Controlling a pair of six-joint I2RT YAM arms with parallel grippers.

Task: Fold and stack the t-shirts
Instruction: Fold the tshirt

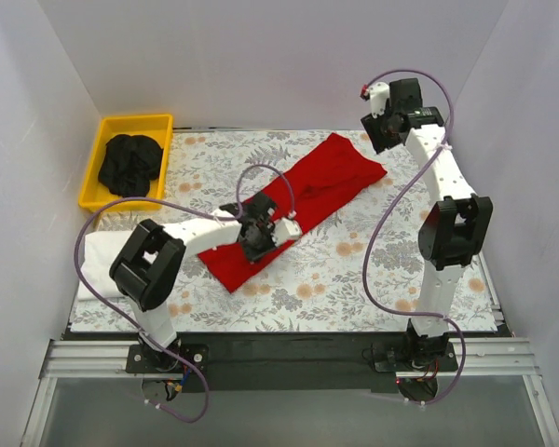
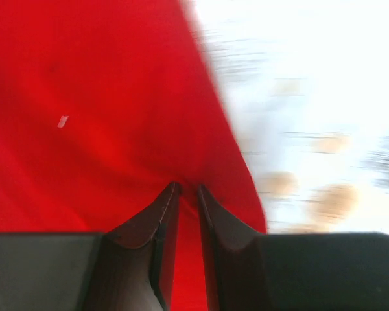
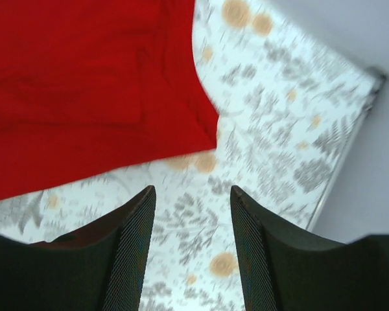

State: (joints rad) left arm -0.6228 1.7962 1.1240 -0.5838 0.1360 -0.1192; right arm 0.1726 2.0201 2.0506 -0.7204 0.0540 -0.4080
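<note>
The red t-shirt [image 1: 303,200] lies in a long diagonal strip across the middle of the floral cover. My left gripper [image 1: 258,235] sits on its lower half. In the left wrist view the left gripper [image 2: 187,188] is shut, pinching a fold of the red t-shirt [image 2: 84,97]. My right gripper [image 1: 387,119] is raised at the back right, beyond the shirt's upper end. It is open and empty [image 3: 192,191], above the cover beside a corner of the red t-shirt [image 3: 84,84]. The black t-shirt [image 1: 130,164] lies crumpled in a yellow bin. The white t-shirt [image 1: 98,253] lies at the left edge.
The yellow bin [image 1: 101,140] stands at the back left corner. The grey-and-orange floral cover [image 1: 354,270] spreads over the table. White walls close in the left, back and right sides. Purple cables loop from both arms.
</note>
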